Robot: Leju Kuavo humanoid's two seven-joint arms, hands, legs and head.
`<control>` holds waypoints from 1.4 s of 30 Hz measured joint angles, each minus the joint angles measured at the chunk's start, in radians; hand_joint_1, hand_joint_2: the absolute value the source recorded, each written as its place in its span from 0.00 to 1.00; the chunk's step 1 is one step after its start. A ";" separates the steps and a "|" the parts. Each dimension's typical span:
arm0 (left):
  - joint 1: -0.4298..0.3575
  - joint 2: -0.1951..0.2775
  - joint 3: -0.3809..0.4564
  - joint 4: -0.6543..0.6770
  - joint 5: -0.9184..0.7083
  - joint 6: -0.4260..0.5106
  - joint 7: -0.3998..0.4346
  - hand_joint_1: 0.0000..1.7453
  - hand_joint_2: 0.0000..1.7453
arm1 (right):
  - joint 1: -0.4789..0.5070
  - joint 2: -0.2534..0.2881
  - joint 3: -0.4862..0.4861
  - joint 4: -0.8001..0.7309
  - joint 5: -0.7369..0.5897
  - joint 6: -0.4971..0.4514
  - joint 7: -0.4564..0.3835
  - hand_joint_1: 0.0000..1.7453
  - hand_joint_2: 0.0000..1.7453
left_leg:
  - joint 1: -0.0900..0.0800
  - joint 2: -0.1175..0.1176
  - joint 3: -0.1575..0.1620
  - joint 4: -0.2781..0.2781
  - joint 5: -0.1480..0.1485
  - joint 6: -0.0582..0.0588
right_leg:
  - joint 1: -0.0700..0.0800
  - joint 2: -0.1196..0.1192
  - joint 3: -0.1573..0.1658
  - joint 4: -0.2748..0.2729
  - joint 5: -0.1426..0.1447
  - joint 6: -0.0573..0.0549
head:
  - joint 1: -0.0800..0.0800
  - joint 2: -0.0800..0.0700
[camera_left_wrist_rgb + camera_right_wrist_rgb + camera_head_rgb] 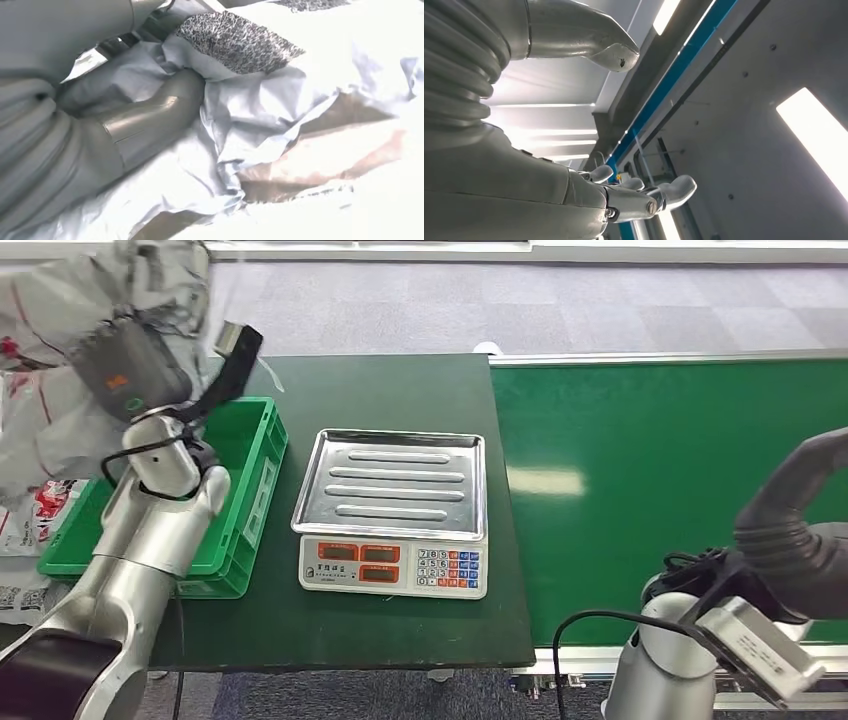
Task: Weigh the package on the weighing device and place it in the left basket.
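a: where is the package (280, 115) at this point?

b: up at the far left, beyond the green basket (250, 455). the left hand (135, 365) is raised over a heap of grey and white plastic bags there. the wrist view shows crumpled white plastic pressed against the thick grey thumb (150, 120), so the hand looks closed on a bag, though the darker fingers are hidden by the plastic.

a: so it's held, not just touched?

b: most likely held. the plastic wraps around the thumb and bunches as if gathered. how tightly it is gripped cannot be told.

a: why is the arm so far out to the side?

b: probably because that is where the bags lie. the scale (392, 512) sits in the middle of the dark green table (400, 390), just right of the basket, with its steel tray bare. the package has not been weighed, so the task looks to be at its beginning.

a: and the right hand (634, 192)?

b: it holds nothing. its fingers are apart and loosely extended, with ceiling lights behind them in the wrist view. in the head view the right arm sits low near the green conveyor belt (680, 470), seemingly parked out of the way.

a: what does the next move need?

b: a carry across the basket to the steel tray, with the limp bag kept from snagging on the basket rim.
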 joint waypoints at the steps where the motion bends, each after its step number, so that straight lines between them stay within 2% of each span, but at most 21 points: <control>1: -0.002 0.016 -0.057 0.059 0.006 -0.007 -0.042 0.22 0.75 | 0.001 0.000 -0.004 0.000 0.001 0.000 0.000 0.00 1.00 | 0.000 0.002 0.000 0.000 0.000 0.000 | 0.000 0.002 0.000 0.000 0.001 0.000 | 0.000 0.000; 2: -0.003 0.027 -0.092 0.117 0.017 -0.019 -0.099 0.00 0.50 | 0.002 0.000 -0.008 0.000 0.001 0.000 0.000 0.00 1.00 | 0.000 0.006 0.001 0.000 0.000 0.000 | -0.001 0.005 -0.001 0.000 0.002 0.000 | 0.000 0.000; 4: -0.004 0.044 -0.116 0.215 0.055 -0.045 -0.205 0.00 0.00 | 0.004 0.000 -0.016 0.000 0.003 0.000 0.001 0.00 1.00 | -0.001 0.011 0.000 0.000 -0.001 0.000 | -0.001 0.010 -0.004 0.000 0.004 0.000 | 0.000 0.000; 6: -0.004 0.058 -0.117 0.284 0.097 -0.053 -0.252 0.00 0.00 | 0.005 0.000 -0.020 0.000 0.009 0.000 0.003 0.00 1.00 | -0.001 0.013 -0.001 0.000 -0.001 0.000 | -0.001 0.012 -0.006 0.000 0.005 -0.001 | 0.000 0.000; 9: -0.003 0.074 -0.117 0.351 0.124 -0.054 -0.265 0.00 0.00 | 0.005 -0.001 -0.022 0.000 0.025 0.000 0.013 0.00 1.00 | 0.000 0.011 -0.001 0.000 0.000 -0.001 | 0.000 0.011 -0.006 0.000 0.004 -0.001 | 0.000 0.000; 14: -0.004 0.087 -0.112 0.408 0.146 -0.077 -0.254 0.00 0.00 | 0.005 -0.001 -0.022 0.000 0.052 0.000 0.034 0.00 1.00 | 0.000 0.008 -0.002 0.000 0.000 -0.001 | 0.001 0.008 -0.006 0.000 0.003 -0.002 | 0.000 0.000; 19: -0.008 0.085 -0.076 0.421 0.167 -0.130 -0.210 0.00 0.00 | 0.004 -0.001 -0.017 -0.001 0.126 0.000 0.107 0.00 1.00 | 0.000 0.008 -0.003 0.000 0.000 -0.001 | 0.000 0.007 -0.006 0.000 0.003 -0.002 | 0.000 0.000; 22: 0.008 0.081 -0.025 0.379 0.179 -0.055 -0.230 0.00 0.00 | 0.003 -0.001 -0.008 -0.005 0.165 0.000 0.145 0.00 1.00 | 0.000 0.008 -0.002 0.000 0.000 -0.001 | 0.000 0.007 -0.006 0.000 0.003 -0.002 | 0.000 0.000; 26: 0.075 0.066 0.126 0.180 0.164 0.000 -0.327 0.00 0.00 | 0.002 -0.001 0.008 -0.007 0.184 0.000 0.164 0.00 1.00 | 0.000 0.008 -0.003 0.000 0.000 -0.001 | 0.000 0.007 -0.006 0.000 0.003 -0.002 | 0.000 0.000; 28: 0.101 0.042 0.195 0.089 0.209 0.002 -0.401 0.00 0.50 | 0.002 -0.001 0.013 -0.007 0.180 0.000 0.161 0.00 1.00 | -0.001 0.009 -0.003 0.000 -0.001 -0.001 | 0.000 0.008 -0.007 0.000 0.003 -0.002 | 0.000 0.000; 29: 0.115 0.018 0.246 0.035 0.280 0.002 -0.488 0.00 0.75 | 0.002 -0.001 0.015 -0.007 0.171 0.000 0.156 0.00 1.00 | -0.001 0.009 -0.004 0.000 -0.001 -0.001 | 0.000 0.008 -0.007 0.000 0.003 -0.002 | 0.000 0.000; 30: 0.124 -0.013 0.311 -0.014 0.387 0.000 -0.612 0.00 1.00 | 0.003 -0.001 0.016 -0.007 0.160 0.000 0.149 0.00 1.00 | -0.001 0.009 -0.004 0.000 0.000 0.000 | 0.000 0.008 -0.008 0.000 0.003 -0.002 | 0.000 0.000; 31: 0.132 -0.049 0.387 -0.061 0.538 -0.009 -0.778 0.00 1.00 | 0.004 -0.001 0.019 -0.007 0.148 0.000 0.145 0.00 1.00 | -0.001 0.008 -0.005 0.000 0.000 0.000 | 0.000 0.007 -0.008 0.000 0.004 -0.002 | 0.001 0.000; 33: 0.157 -0.109 0.529 -0.159 0.943 -0.062 -1.158 0.00 1.00 | 0.005 -0.001 0.033 -0.004 0.105 0.001 0.135 0.00 1.00 | -0.001 0.010 -0.004 0.000 -0.001 -0.001 | -0.001 0.010 -0.008 0.000 0.003 -0.001 | 0.002 0.000; 34: 0.179 -0.135 0.577 -0.221 1.168 -0.101 -1.309 0.00 1.00 | 0.008 -0.001 0.042 -0.001 0.068 0.001 0.124 0.00 0.75 | -0.001 0.014 -0.002 0.000 -0.003 -0.001 | -0.001 0.013 -0.007 0.000 0.003 -0.002 | 0.003 0.000; 35: 0.203 -0.155 0.603 -0.284 1.379 -0.140 -1.401 0.00 1.00 | 0.011 -0.001 0.051 0.005 0.021 0.001 0.104 0.00 0.50 | -0.001 0.016 0.000 0.000 -0.004 -0.001 | -0.002 0.016 -0.007 0.000 0.003 -0.001 | 0.002 0.000; 36: 0.227 -0.172 0.610 -0.342 1.552 -0.173 -1.437 0.00 1.00 | 0.014 -0.002 0.057 0.013 -0.022 0.001 0.084 0.00 0.50 | -0.001 0.017 0.000 0.000 -0.004 -0.001 | -0.001 0.016 -0.007 0.000 0.003 -0.001 | 0.001 0.000; 37: 0.251 -0.188 0.603 -0.400 1.681 -0.199 -1.429 0.00 1.00 | 0.017 -0.002 0.063 0.023 -0.058 0.000 0.065 0.00 0.50 | -0.001 0.015 0.000 0.000 -0.004 -0.001 | -0.001 0.014 -0.006 0.000 0.002 -0.001 | 0.001 0.000; 39: 0.304 -0.215 0.576 -0.517 1.779 -0.236 -1.390 0.00 1.00 | 0.026 -0.003 0.078 0.044 -0.109 0.001 0.034 0.00 1.00 | 0.000 0.011 -0.001 0.000 -0.004 -0.001 | 0.000 0.010 -0.005 0.000 0.001 -0.001 | 0.001 0.000; 42: 0.376 -0.252 0.540 -0.675 1.685 -0.301 -1.357 0.00 1.00 | 0.041 -0.005 0.109 0.073 -0.164 0.002 0.011 0.00 1.00 | -0.001 0.008 -0.002 0.000 -0.004 0.000 | 0.000 0.008 -0.005 0.000 0.001 -0.001 | 0.001 0.000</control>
